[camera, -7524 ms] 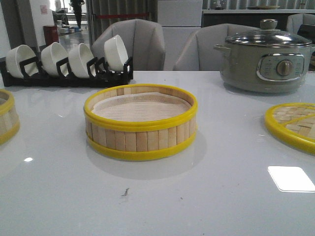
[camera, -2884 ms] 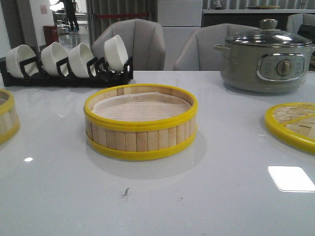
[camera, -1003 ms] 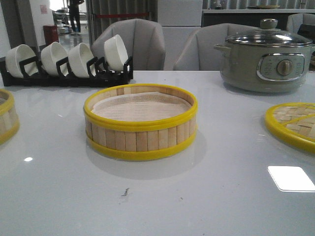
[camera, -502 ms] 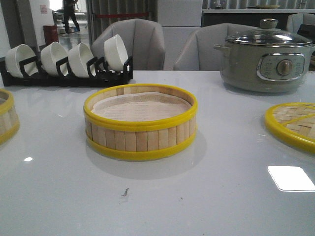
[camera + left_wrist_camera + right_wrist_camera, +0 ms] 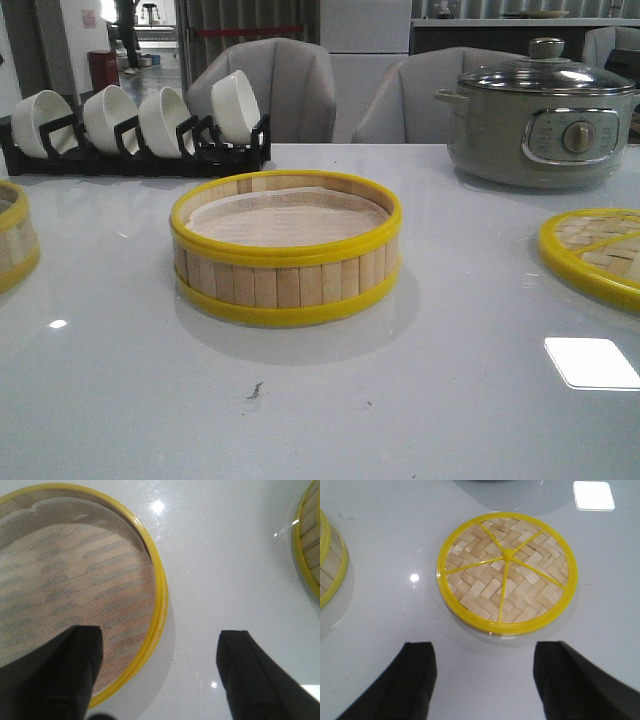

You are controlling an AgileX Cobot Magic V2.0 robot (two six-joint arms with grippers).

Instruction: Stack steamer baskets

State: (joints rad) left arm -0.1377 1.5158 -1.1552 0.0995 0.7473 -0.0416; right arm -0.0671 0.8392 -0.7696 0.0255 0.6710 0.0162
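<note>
White glossy table (image 5: pixel 450 400), grey chairs (image 5: pixel 270 85) behind. Pot (image 5: pixel 545 120) upper right, no legible labels. Centre steamer basket (image 5: pixel 285 250) mid-frame; 2nd basket (image 5: pixel 12 235) at left edge. Lid (image 5: pixel 595 255) right. Left gripper (image 5: pixel 160 675) spread wide above 2nd basket's rim; right gripper (image 5: pixel 485 680) wide, empty, near lid.

Splayed tool (image 5: pixel 159 672) over basket (image 5: pixel 60 580) rim

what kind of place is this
Probably a dining or kitchen demo setup in a large indoor hall: a white table with bowls in a rack, an electric pot, a steamer basket, and grey chairs behind.
</note>
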